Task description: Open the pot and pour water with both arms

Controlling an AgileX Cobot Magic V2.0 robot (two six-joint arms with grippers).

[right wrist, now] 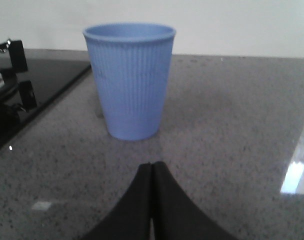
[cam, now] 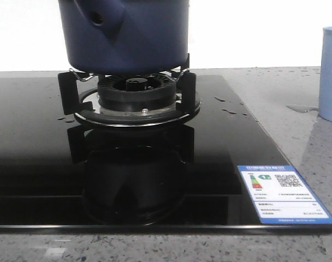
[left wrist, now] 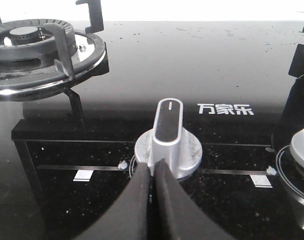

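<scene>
Black left gripper [left wrist: 151, 172], fingers together, sits just before the silver stove knob [left wrist: 168, 137]; the matte navy pot [cam: 125, 35] stands on the burner [cam: 134, 95]. Right gripper [right wrist: 152, 175], also together, faces the pale-blue ribbed cup [right wrist: 129, 80] beside the stove.

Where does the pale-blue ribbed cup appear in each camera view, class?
Front view: pale-blue ribbed cup at the right edge, cut off, on the grey speckled counter.
Left wrist view: not in it.
Right wrist view: cup upright, beyond the shut right gripper.
Shared landmark: the glossy black glass hob.
</scene>
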